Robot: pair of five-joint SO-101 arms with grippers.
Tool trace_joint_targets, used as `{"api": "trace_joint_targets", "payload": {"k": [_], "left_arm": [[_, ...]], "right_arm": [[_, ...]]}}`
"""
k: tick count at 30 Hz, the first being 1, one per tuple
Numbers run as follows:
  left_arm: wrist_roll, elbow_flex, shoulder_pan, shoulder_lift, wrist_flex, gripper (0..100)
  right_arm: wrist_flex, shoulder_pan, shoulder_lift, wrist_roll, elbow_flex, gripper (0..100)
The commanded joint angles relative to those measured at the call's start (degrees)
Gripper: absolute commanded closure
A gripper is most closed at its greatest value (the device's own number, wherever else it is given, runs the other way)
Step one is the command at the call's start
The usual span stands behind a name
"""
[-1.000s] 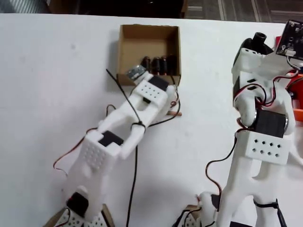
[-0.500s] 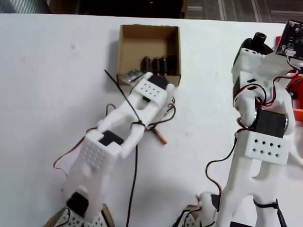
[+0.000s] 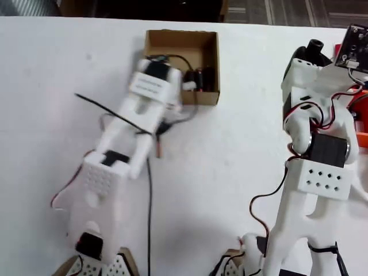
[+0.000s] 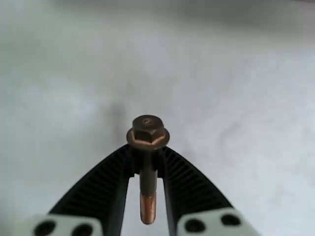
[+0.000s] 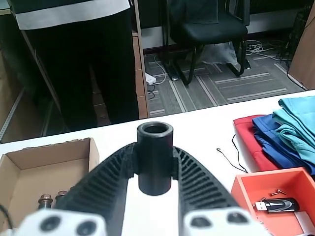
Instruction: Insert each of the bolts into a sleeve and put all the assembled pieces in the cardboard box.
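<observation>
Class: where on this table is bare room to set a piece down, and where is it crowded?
Free: table left of the cardboard box, and strip between the arms. Crowded: the box's near-left corner under the left arm; the right edge around the right arm.

An office-like workroom. Beyond the white table (image 5: pixel 211 127) is a floor of grey patterned carpet tiles (image 5: pixel 231 83). A black office chair (image 5: pixel 206 24) stands on it, with a white power strip (image 5: pixel 150 77) and loose cables (image 5: pixel 256 46) on the floor nearby. On the table, an orange plastic tray (image 5: pixel 243 196) holds small screws (image 5: pixel 278 192).
</observation>
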Motion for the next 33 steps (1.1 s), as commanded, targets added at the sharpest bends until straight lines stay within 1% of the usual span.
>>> {"api": "trace_joint_targets", "payload": {"k": [1, 2, 3, 5, 7, 9, 12, 14, 19, 21, 24, 28, 33], "left_arm": [[-21.1, -2.51, -10.46, -1.32, 1.05, 97], [-25.14, -2.51, -12.57, -1.32, 1.05, 97], [-27.43, -2.51, -14.59, -1.23, 0.88, 97], [-30.15, -2.59, -18.64, -0.53, 0.26, 97], [-32.35, -2.24, -21.8, 0.18, -2.64, 97], [-36.22, -2.42, -24.35, 1.85, -6.15, 97], [-42.64, -2.33, -26.46, 5.63, -10.55, 97], [-45.01, -2.42, -26.73, 7.91, -10.73, 97], [-45.19, -2.42, -26.55, 8.97, -8.09, 97], [-45.19, -2.86, -26.64, 8.88, -7.91, 93], [-45.19, -7.25, -26.81, 9.49, -4.57, 85], [-45.1, -12.18, -26.81, 9.58, -3.16, 86], [-45.19, -9.98, -26.64, 9.67, -3.25, 87]], "right_arm": [[-1.54, 0.48, -0.22, -0.18, -3.34, 97.7], [-1.54, 0.48, -0.22, -0.18, -3.34, 97.7], [-1.54, 0.48, -0.22, -0.18, -3.34, 97.7], [-1.54, 0.48, -0.22, -0.18, -3.34, 97.7], [-1.54, 0.48, -0.22, -0.26, -3.34, 97.7], [-1.54, 0.4, -0.22, -0.26, -3.34, 97.7], [-1.54, -0.4, -0.22, -0.26, -3.16, 97.7], [-1.45, -0.66, -0.22, -0.26, -3.08, 97.7], [-1.19, -1.63, -0.22, -0.18, -3.08, 97.7], [-1.19, -1.63, -0.22, -0.18, -3.08, 97.7], [-1.19, -1.45, -0.66, 0.09, -3.08, 97.7], [-1.19, -1.36, -0.75, 0.09, -3.08, 97.7], [-1.19, -1.36, -0.75, 0.09, -3.08, 97.7]]}}
